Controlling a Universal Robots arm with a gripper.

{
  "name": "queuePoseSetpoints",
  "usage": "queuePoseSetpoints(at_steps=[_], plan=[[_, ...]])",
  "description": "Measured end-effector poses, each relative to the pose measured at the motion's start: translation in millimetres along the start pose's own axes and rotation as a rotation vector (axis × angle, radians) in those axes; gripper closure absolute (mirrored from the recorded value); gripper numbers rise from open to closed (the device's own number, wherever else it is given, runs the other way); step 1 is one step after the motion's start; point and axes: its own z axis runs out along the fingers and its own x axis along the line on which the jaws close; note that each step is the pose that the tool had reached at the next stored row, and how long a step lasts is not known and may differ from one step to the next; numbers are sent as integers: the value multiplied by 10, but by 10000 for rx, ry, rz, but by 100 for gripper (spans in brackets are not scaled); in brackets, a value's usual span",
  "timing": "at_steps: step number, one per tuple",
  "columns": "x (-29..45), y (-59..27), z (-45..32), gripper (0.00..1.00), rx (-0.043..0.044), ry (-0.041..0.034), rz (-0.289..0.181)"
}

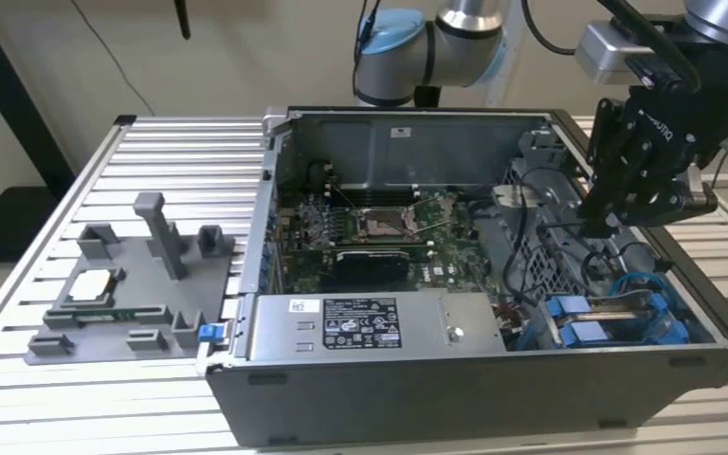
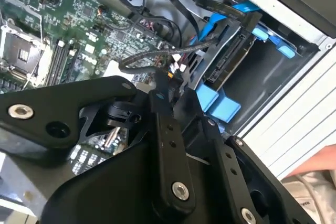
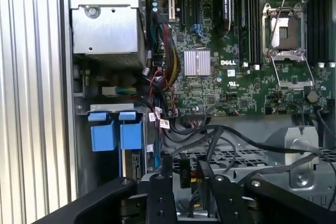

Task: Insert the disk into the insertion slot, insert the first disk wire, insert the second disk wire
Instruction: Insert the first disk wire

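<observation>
The disk (image 1: 607,318), silver-grey in its bright blue carrier (image 3: 115,129), sits inside the insertion slot (image 3: 84,109) of the grey drive cage, at the case's front corner on the exterior view's right. Its dark connector edge (image 2: 228,64) faces the case interior. My black gripper (image 1: 588,226) hangs over the case beside the cage. In both wrist views its fingers (image 3: 161,192) are open and hold nothing. A blue wire (image 1: 648,284) loops beside the disk.
The open case holds a motherboard (image 1: 364,227) and a grey power supply box (image 1: 377,327). A perforated metal panel (image 3: 236,158) carries loose black cables. A grey parts fixture (image 1: 136,284) stands on the slatted table at the exterior view's left.
</observation>
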Motion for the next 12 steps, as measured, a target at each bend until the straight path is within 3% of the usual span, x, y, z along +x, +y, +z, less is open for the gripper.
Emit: queuePoseSetpoints(at_steps=[1, 10, 12], plan=[[0, 0, 2, 0, 3, -30, -7], [36, -2, -1, 0, -2, -39, -223], [38, -3, 4, 0, 27, -91, -246]])
